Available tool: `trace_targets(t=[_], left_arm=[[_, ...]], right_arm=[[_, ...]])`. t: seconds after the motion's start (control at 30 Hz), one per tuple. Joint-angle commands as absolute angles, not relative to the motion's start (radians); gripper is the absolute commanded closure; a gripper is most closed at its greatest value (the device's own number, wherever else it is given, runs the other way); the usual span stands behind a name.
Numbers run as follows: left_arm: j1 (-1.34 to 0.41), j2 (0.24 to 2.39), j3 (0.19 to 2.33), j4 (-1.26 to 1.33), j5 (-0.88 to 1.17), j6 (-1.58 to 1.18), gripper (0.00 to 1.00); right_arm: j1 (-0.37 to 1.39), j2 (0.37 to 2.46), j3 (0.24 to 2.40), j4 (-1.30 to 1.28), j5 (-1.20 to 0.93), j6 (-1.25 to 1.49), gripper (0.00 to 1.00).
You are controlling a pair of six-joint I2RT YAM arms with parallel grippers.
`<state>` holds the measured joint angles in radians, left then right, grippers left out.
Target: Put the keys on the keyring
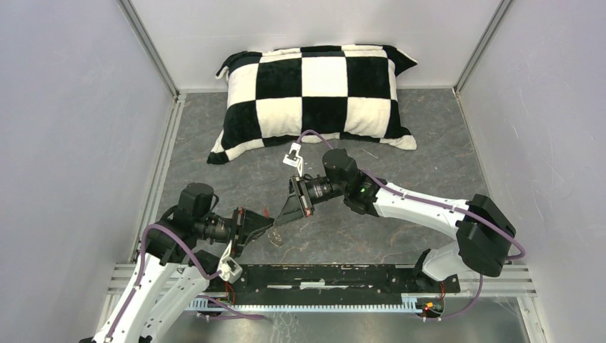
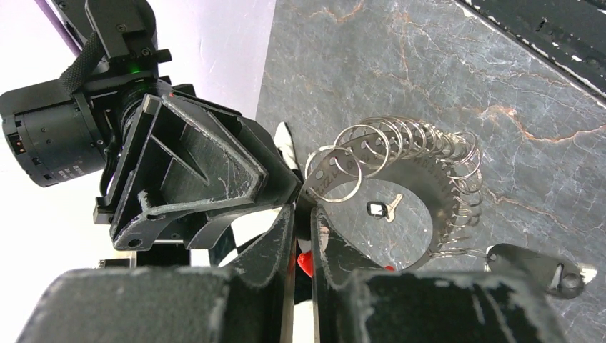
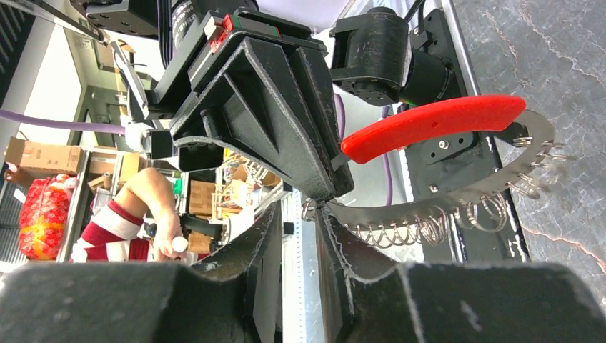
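Between the two arms, well above the worktop (image 1: 429, 157), the keyring (image 2: 421, 179) is held by its red sleeve (image 3: 429, 123), pinched in the narrow jaws of the left gripper (image 2: 305, 214). The right gripper (image 3: 300, 214) also has narrow jaws, tips at the ring's free end; whether they grip it I cannot tell. One key (image 2: 382, 209) lies loose under the loop, the other key (image 2: 536, 268) beside the coil's far end. The ring is apparently being steadied for threading. Next, one arm must hold it firm while the other fetches a key.
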<state>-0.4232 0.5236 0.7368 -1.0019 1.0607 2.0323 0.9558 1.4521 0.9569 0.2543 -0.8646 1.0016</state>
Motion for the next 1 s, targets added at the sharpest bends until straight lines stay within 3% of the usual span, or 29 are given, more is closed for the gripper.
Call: trace_targets(t=[0.0,0.17,0.37,0.57,0.7,0.97], left_arm=[[-0.425,0.509,0.752,-0.928,1.103,1.983,0.98],[-0.425,0.496,0.752,-0.755,1.092,1.734,0.98],[-0.425,0.546,0.840,-0.715,1.152,1.479,0.98],[-0.425,0.623,0.943,-0.713,1.238,1.267,0.98],[-0.426,0.663,0.982,-0.715,1.292,1.160,0.98],[-0.426,0.716,1.005,-0.713,1.366,1.089,0.98]], right_arm=[[0.955,1.428,0.947,0.356,-0.859,1.044,0.70],[0.935,1.385,0.966,0.229,-0.861,0.899,0.64],[0.936,1.301,1.191,-0.223,-0.652,0.233,0.45],[0.956,1.111,1.121,-0.191,-0.516,-0.338,0.35],[0.997,0.988,1.028,-0.044,-0.573,-0.576,0.15],[1.092,1.064,1.158,-0.195,-0.598,-0.804,0.24]])
